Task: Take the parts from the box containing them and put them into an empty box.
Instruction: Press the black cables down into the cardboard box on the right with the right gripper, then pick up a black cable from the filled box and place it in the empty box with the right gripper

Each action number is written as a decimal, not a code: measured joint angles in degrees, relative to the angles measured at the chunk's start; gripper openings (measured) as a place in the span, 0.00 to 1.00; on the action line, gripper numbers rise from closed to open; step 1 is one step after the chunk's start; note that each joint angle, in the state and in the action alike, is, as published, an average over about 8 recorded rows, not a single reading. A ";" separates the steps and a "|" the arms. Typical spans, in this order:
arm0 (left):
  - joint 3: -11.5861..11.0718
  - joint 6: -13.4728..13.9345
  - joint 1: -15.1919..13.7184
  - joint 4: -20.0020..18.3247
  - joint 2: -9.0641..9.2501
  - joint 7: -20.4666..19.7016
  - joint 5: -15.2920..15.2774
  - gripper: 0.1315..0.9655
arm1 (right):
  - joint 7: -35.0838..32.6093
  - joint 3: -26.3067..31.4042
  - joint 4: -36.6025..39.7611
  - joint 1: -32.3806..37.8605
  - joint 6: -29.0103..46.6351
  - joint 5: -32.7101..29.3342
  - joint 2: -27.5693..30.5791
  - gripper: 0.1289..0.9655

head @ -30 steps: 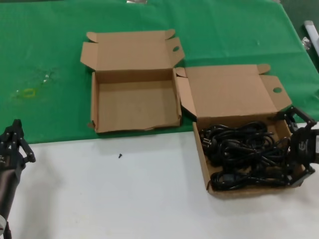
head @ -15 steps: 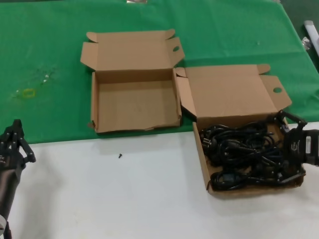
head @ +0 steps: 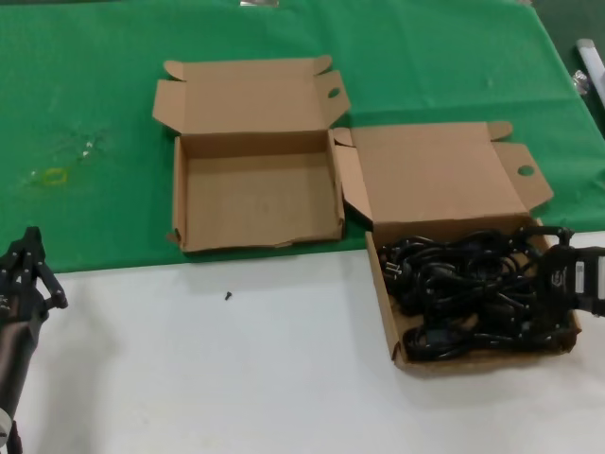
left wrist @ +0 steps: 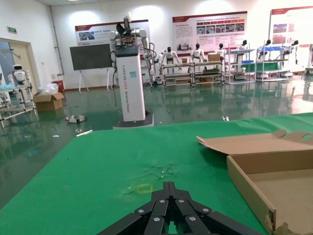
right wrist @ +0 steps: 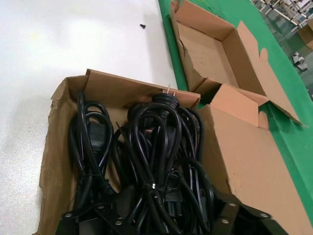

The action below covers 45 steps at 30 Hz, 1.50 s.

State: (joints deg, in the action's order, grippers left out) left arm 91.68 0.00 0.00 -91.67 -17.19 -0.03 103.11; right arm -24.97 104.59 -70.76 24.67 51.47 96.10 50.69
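Black coiled power cords [head: 463, 298] lie tangled in the straight-walled brown cardboard box [head: 386, 312], where my right pincer [head: 546, 284] is closing down among them for the first pick; my left pincer [head: 24, 274] waits beside the counter [head: 236, 378], fingers shut.

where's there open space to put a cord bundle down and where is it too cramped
The empty box has a bare floor between its four walls. The white tabletop in front of it, between the left gripper and the full box, is also bare except for a small black piece. That box is crowded: the cords fill it, with the right gripper among them.
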 joint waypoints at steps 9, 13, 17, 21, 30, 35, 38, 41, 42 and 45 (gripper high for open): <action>0.00 0.00 0.00 0.00 0.00 0.01 0.00 0.01 | -0.10 0.17 -0.04 0.02 -0.14 -0.23 -0.33 0.42; 0.00 0.00 0.00 0.00 0.00 0.01 0.00 0.01 | 0.30 0.01 -0.39 -0.09 -0.09 -0.11 -0.11 0.30; 0.00 0.00 0.00 0.00 0.00 0.01 0.00 0.01 | 0.82 -0.34 -0.93 -0.38 -0.01 0.13 0.39 0.24; 0.00 0.00 0.00 0.00 0.00 0.01 0.01 0.01 | 1.46 -0.84 -1.67 -0.85 0.13 0.50 1.17 0.21; 0.00 0.00 0.00 0.00 0.00 0.01 0.01 0.01 | 3.82 -2.17 -3.81 -1.65 1.07 1.82 3.32 0.12; 0.00 0.00 0.00 0.00 0.00 0.01 0.01 0.01 | 5.27 -2.93 -5.00 -1.04 1.52 2.54 4.18 0.11; 0.00 0.00 0.00 0.00 0.00 0.01 0.01 0.01 | 5.99 -3.26 -5.56 -0.24 1.65 2.79 4.39 0.11; 0.00 0.00 0.00 0.00 0.00 0.01 0.01 0.01 | 6.63 -3.42 -5.98 0.87 1.65 2.91 4.26 0.11; 0.00 0.00 0.00 0.00 0.00 0.01 0.01 0.01 | 6.82 -3.41 -6.08 1.31 1.63 2.90 4.15 0.11; 0.00 0.00 0.00 0.00 0.00 0.01 0.01 0.01 | 7.29 -3.17 -6.27 2.80 1.55 2.71 3.50 0.11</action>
State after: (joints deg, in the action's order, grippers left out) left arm 91.68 0.00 0.00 -91.67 -17.19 -0.02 103.12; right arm -17.68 101.42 -77.04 27.46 53.02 98.80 54.19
